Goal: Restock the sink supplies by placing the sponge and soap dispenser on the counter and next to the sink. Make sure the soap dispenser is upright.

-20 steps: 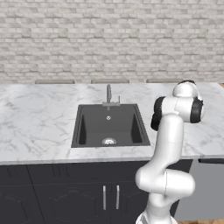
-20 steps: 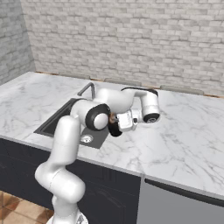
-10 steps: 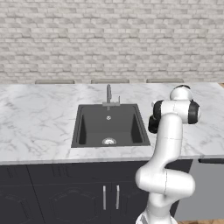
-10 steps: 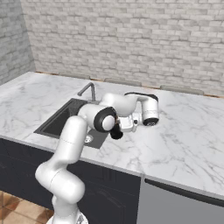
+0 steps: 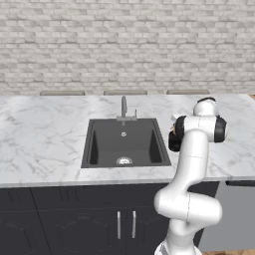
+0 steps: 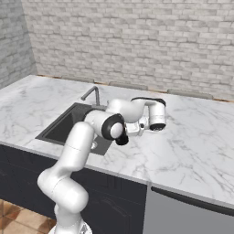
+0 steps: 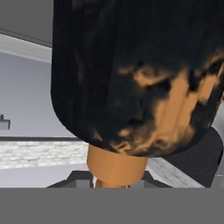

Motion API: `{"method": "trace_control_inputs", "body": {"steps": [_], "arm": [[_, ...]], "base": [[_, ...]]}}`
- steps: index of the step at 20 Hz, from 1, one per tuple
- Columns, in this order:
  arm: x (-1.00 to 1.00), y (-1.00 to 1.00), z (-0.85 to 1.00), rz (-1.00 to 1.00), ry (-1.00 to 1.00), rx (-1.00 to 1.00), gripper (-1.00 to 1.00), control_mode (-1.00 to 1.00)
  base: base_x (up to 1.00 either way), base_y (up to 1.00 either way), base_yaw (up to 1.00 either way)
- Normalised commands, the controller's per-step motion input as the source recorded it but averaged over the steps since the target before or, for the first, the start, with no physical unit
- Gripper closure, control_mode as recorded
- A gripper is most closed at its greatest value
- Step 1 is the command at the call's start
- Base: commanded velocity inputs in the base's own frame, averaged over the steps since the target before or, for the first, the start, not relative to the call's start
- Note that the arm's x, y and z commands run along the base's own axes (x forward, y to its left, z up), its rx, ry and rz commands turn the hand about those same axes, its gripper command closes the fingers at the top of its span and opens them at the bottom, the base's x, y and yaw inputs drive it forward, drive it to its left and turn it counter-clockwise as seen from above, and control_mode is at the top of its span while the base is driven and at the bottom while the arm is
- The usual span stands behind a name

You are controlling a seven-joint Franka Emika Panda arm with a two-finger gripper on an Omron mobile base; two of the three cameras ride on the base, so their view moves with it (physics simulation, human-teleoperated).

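— Beside the sink (image 5: pixel 124 142), what changed?
— You've swung the wrist toward the basin's right edge; the soap dispenser (image 7: pixel 135 74) hangs above the counter (image 5: pixel 45 129), jaws pinching it.
— Meaning?
— Probably near set-down; check it's upright.

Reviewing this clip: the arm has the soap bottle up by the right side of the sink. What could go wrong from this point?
1. In the hand view the soap dispenser has its orange nozzle toward the gripper, and it looks about upright; if it tips on release, it might not end upright.
2. It hangs near the edge of the sink, so it could drop into the basin rather than onto the counter.
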Motion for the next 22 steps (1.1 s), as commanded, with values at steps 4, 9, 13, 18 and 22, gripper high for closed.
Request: {"method": "trace_control_inputs", "body": {"steps": [4, 9, 13, 18, 22], "arm": [[0.06, -0.01, -0.35, 0.0, 0.0, 0.0, 1.0, -1.0], [-0.24, -0.09, -0.29, 0.0, -0.1, 0.0, 1.0, -1.0], [-0.14, -0.06, -0.07, 0.0, -0.1, 0.0, -1.0, -1.0], [0.01, -0.16, 0.0, 0.0, 0.0, 0.0, -1.0, -1.0], [0.15, -0.23, 0.0, 0.0, 0.0, 0.0, -1.0, -1.0]], "base": [[0.0, 0.0, 0.0], [0.0, 0.0, 0.0], [0.0, 0.0, 0.0], [0.0, 0.0, 0.0], [0.0, 0.0, 0.0]]}}
